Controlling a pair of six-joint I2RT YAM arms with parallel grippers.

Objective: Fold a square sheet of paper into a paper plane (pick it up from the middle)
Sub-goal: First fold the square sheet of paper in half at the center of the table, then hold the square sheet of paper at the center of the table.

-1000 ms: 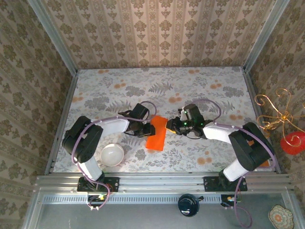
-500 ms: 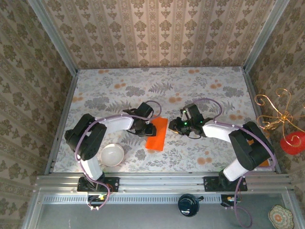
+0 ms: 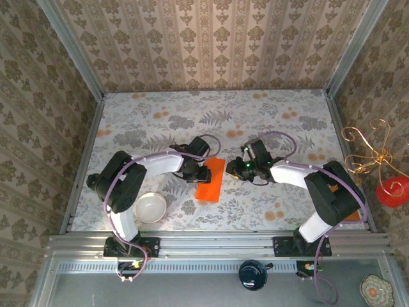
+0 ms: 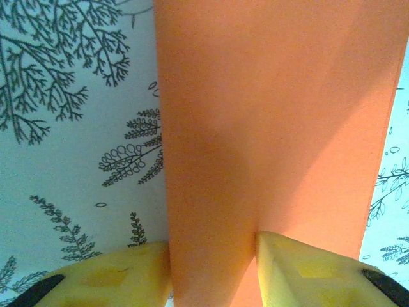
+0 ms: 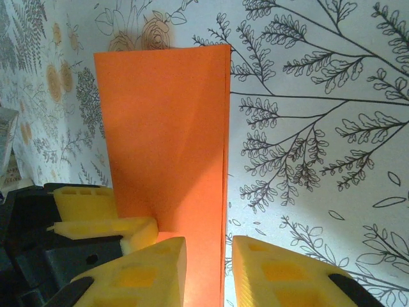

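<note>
While apparently working through the early creasing step, operating near the middle of the broad pale floral-print surface. Handling the thin bright orange square sheet of paper, lying flat there and doubled lengthwise into a narrow rectangle. Leaving the round white bowl well apart at the near left. Working the sheet's left long edge with the left black-and-yellow two-finger claw, with jaws apart and orange paper filling the gap between the yellow fingers; seemingly not pinching it. Straddling the far right edge with the right claw, with jaws parted by a narrow slot, one finger over the paper and the other over bare surface; not telling whether pressing down or only hovering. Probably heading next toward opening the sheet back along its centre crease, or turning the far corners in to that crease: calling for pinning the middle with one claw and lifting a thin edge with the other, without dragging the whole sheet.
</note>
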